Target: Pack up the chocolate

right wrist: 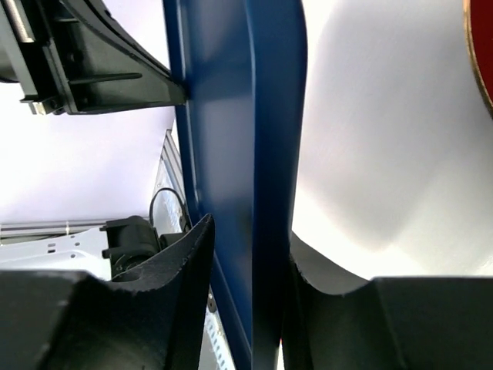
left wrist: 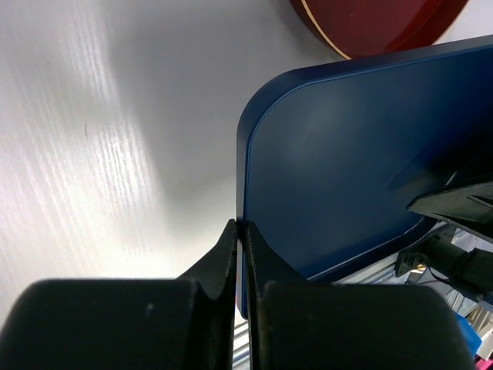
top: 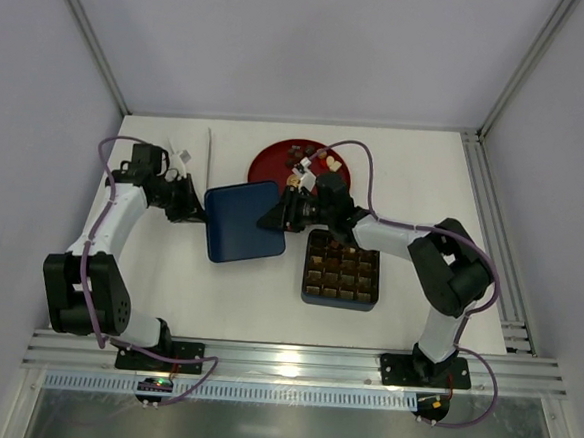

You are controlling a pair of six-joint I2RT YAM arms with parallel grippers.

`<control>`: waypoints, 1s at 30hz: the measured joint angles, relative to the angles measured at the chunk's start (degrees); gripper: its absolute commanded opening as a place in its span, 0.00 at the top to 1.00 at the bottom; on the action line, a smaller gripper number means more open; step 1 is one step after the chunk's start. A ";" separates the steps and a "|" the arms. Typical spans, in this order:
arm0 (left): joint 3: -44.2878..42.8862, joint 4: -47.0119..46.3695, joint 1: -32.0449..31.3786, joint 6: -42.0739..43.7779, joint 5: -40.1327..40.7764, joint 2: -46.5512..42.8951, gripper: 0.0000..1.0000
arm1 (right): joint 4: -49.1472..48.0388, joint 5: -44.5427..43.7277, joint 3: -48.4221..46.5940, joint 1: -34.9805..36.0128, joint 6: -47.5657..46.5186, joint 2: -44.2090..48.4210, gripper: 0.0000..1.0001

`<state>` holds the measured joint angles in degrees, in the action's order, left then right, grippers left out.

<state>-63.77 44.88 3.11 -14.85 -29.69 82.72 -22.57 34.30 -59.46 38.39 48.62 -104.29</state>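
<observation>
The navy lid hangs tilted above the table between both arms. My left gripper is shut on its left edge, and in the left wrist view the fingers pinch the thin rim of the lid. My right gripper is closing on the opposite edge. In the right wrist view its jaws are on either side of the rim of the lid. The chocolate lies as loose pieces on a red plate behind the lid. The dark compartment tray sits to the right.
A white sheet lies at the back left near the left arm. The red plate's edge shows in the left wrist view and in the right wrist view. Enclosure walls surround the white table.
</observation>
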 measured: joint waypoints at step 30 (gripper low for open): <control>-14.69 0.83 -14.36 1.03 10.25 -9.03 0.24 | 13.75 3.37 0.13 -6.43 3.76 12.61 0.96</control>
<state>-78.46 45.71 -11.25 -13.82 -19.44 73.69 -8.82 37.67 -59.33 31.97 52.38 -91.68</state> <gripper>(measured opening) 0.750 0.140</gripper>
